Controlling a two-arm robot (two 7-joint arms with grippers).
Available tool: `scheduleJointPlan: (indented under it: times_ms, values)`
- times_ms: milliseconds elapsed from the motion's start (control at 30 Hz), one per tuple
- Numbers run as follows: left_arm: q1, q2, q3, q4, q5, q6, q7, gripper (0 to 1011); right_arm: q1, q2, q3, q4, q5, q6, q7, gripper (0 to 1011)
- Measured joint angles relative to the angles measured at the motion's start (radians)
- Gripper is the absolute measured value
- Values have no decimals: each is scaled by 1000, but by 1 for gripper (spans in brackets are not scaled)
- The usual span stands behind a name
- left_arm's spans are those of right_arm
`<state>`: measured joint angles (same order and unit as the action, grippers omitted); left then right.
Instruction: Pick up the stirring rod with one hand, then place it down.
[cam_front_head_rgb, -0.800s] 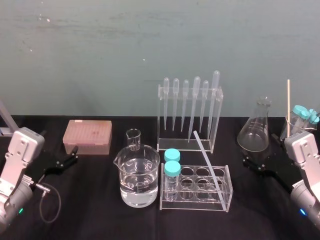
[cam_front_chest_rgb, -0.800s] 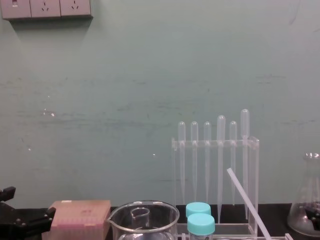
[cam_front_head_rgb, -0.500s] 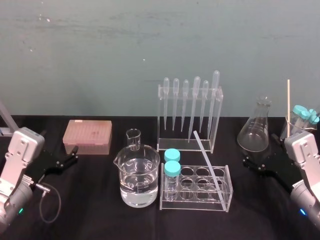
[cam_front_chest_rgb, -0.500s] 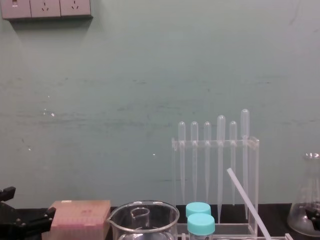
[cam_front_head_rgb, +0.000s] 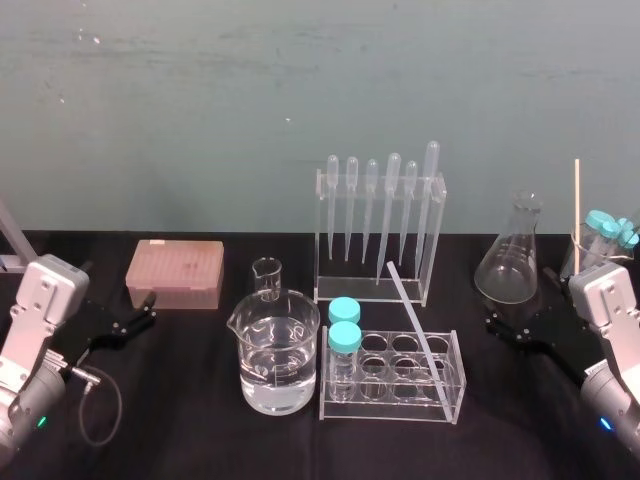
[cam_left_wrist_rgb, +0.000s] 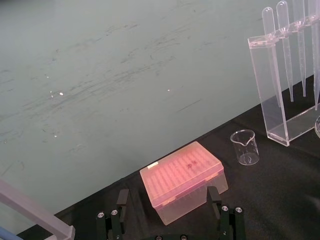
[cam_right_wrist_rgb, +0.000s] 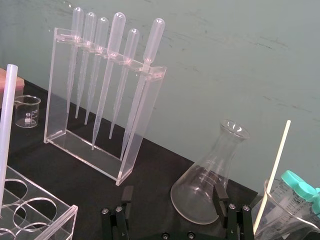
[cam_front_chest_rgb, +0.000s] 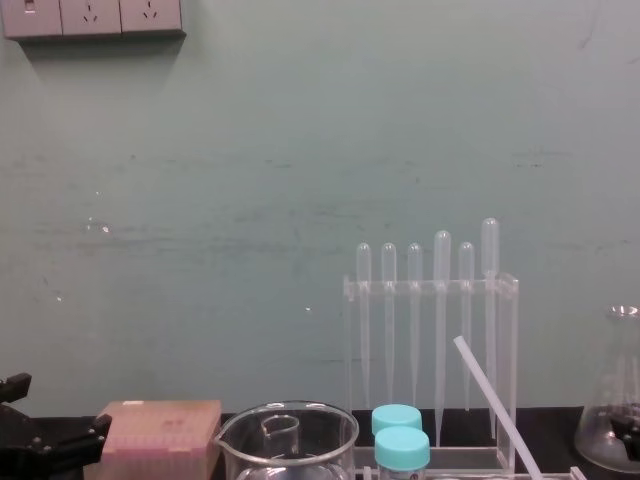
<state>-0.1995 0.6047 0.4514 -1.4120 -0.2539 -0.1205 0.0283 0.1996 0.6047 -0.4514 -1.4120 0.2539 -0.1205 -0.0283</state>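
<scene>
I judge the stirring rod (cam_front_head_rgb: 413, 320) light, stiff and slick, so my right claw (cam_right_wrist_rgb: 173, 190), spread at three o'clock, should pinch its raised end gently; my left claw (cam_left_wrist_rgb: 167, 192) waits spread at nine.

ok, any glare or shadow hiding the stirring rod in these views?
Head view: even light, no glare; stirring rod reads pale against the black table. Chest view: it's faint against the wall. Right wrist view: rod bright, cut by the frame edge.

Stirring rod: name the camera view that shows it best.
Head view: the whole stirring rod shows end to end, leaning in the tube rack. Chest view cuts off its lower end; right wrist view catches a stretch at the picture's edge.
</scene>
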Motion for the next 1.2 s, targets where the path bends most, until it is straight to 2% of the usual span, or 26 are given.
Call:
scheduleJointPlan:
  times_ms: [1200]
  values:
    - [0,0,0,0,0,0,0,1000,0,0,0,0,0,0,0,1000]
